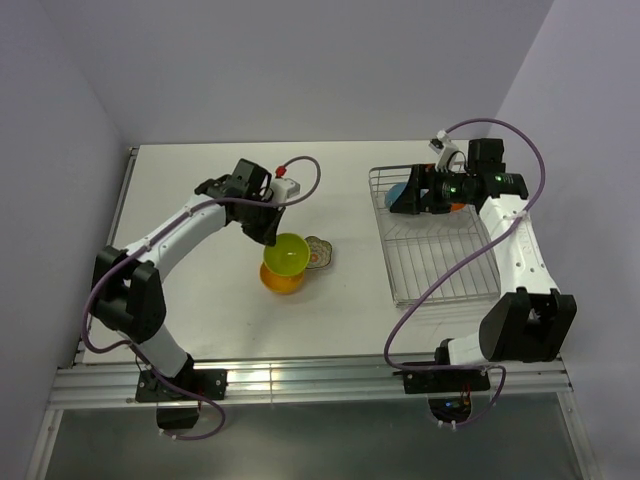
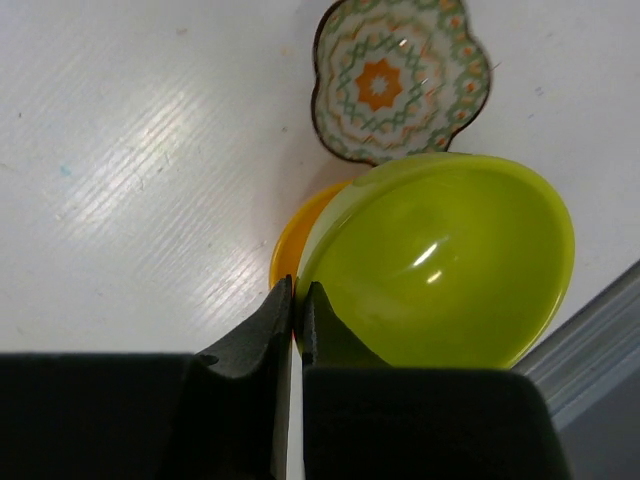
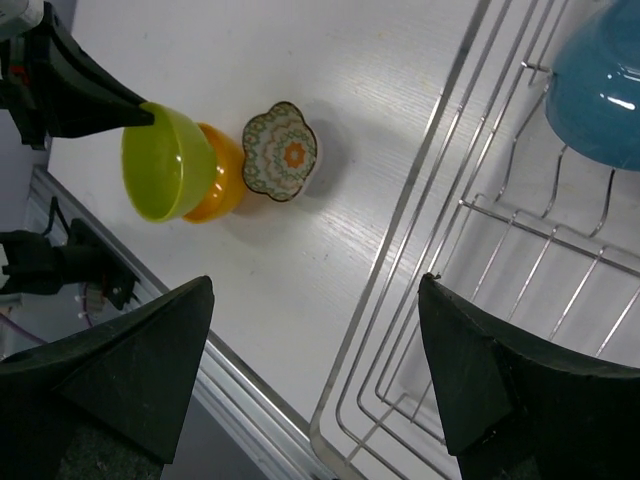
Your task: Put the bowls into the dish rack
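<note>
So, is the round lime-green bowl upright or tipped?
Tipped: left gripper pinches the lime-green bowl at its rim, over the round orange bowl.

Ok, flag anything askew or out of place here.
The green bowl is tilted steeply over the orange bowl, its rim pinched in the left hand. Nothing looks spilled or broken.

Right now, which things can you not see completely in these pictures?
- Orange bowl: left wrist view, mostly covered by the lime-green bowl.
- Blue bowl: right wrist view, cut by the picture's edge; top view, mostly covered by the right arm.
- Dish rack: right wrist view, cut by the edges.
</note>
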